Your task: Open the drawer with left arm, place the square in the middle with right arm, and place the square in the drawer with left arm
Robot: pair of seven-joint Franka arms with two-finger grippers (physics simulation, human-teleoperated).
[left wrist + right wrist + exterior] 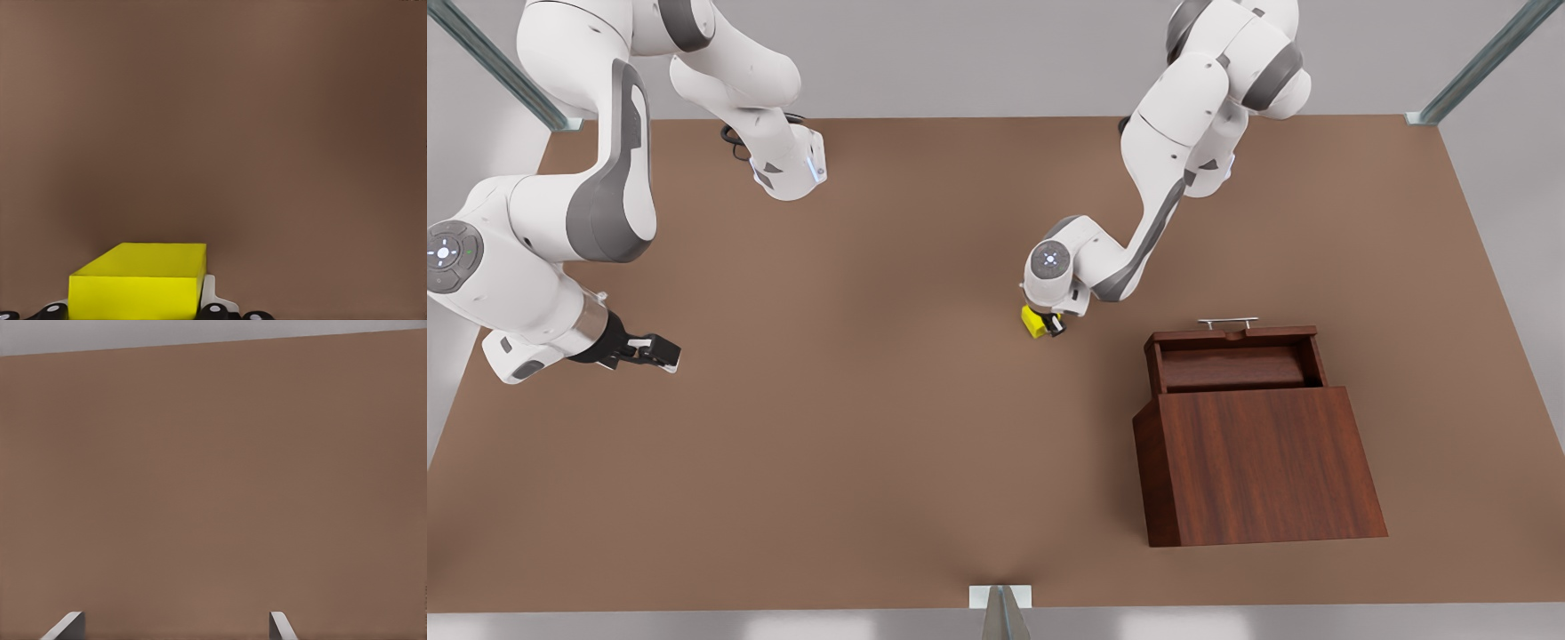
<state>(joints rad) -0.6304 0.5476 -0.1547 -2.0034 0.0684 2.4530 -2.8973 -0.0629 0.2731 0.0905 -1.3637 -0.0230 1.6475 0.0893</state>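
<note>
The square [1035, 322] is a small yellow cube held above the brown tabletop near the middle [925, 356]. My left gripper [1052, 324] holds it from above, and the cube looks slightly tilted. In the left wrist view the square [137, 283] sits between the dark fingers [217, 309], which hug its sides, so the gripper is shut on it. The drawer [1236, 363] is pulled out of the wooden box [1263, 462], its silver handle [1227, 322] on the far side, and its tray is empty. My right gripper [660, 352] waits open at the front view's left, with its fingertips [67, 625] far apart.
The slant-topped box stands at the front view's right, close to the near table edge. Metal frame posts [1003, 609] rise at the table's near edge and far corners. Bare brown tabletop lies between the two arms.
</note>
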